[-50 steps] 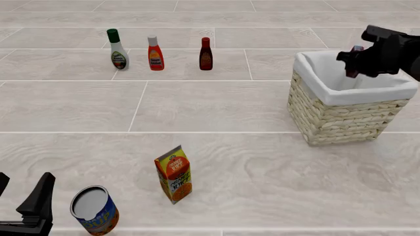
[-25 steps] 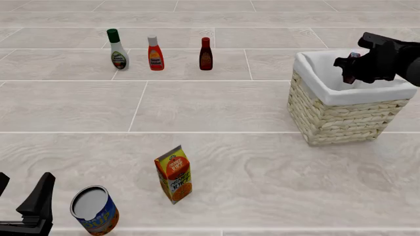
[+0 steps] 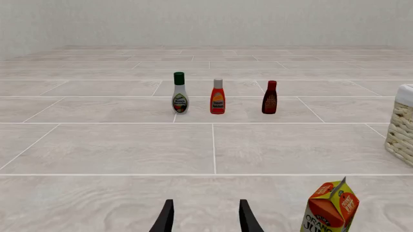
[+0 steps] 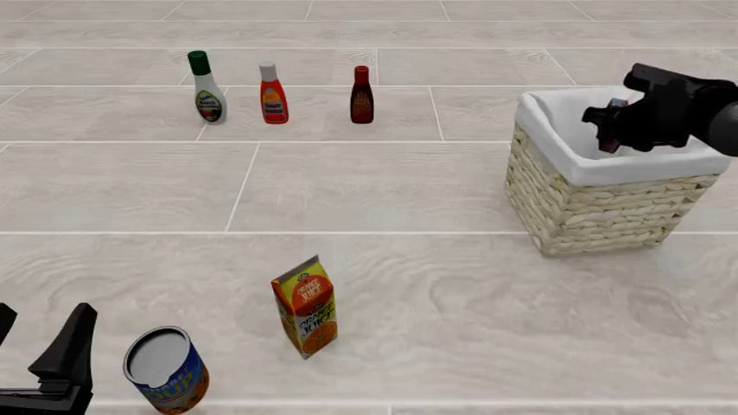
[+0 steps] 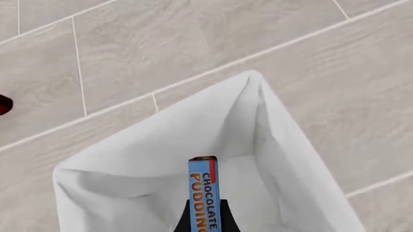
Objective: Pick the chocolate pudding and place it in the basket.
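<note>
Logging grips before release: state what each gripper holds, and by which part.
Right gripper pinches the chocolate pudding by its near end, over the basket. Left gripper is open, holding nothing.

1. Bottles: three, lined up in a row: a white bottle with a green cap, an orange-red bottle with a white cap and a dark red-brown bottle. All sit well ahead of the left gripper.
2. Juice cartons: just one, the orange juice carton, near the left gripper, off to its right.
3. Cans: one, an upright can just beside the left gripper.
4. Baskets: one, the basket under the right gripper.
5. Pudding boxes: one, the chocolate pudding, pinched in the right gripper's fingers.
6. Grippers: two.
</note>
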Controlling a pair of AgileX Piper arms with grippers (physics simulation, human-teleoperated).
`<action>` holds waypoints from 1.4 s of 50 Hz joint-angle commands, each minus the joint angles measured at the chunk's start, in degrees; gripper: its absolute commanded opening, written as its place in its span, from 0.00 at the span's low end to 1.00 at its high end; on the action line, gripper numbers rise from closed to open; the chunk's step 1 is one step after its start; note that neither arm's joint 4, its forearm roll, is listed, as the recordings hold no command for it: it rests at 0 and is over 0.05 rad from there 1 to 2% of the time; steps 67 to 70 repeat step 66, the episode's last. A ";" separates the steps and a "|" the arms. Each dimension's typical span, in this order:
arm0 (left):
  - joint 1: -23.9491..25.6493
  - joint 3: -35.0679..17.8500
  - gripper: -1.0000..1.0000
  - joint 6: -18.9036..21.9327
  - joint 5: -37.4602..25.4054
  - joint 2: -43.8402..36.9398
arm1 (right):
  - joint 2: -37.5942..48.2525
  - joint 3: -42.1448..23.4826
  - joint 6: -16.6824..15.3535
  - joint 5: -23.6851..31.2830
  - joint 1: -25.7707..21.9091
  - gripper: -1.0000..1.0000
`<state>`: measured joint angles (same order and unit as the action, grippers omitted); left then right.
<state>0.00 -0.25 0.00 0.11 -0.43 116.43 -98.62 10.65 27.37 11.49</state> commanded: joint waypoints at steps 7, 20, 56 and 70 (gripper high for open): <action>0.00 0.00 1.00 0.00 0.00 0.00 | 0.52 -0.38 1.87 0.02 -0.48 0.00; 0.00 0.00 1.00 0.00 0.00 0.00 | 0.45 -0.53 2.51 0.14 0.09 1.00; 0.00 0.00 1.00 0.00 0.00 0.00 | -1.93 -1.02 3.75 0.10 -1.68 1.00; 0.00 0.00 1.00 0.00 0.00 0.00 | -3.91 -1.18 4.21 0.47 -1.99 1.00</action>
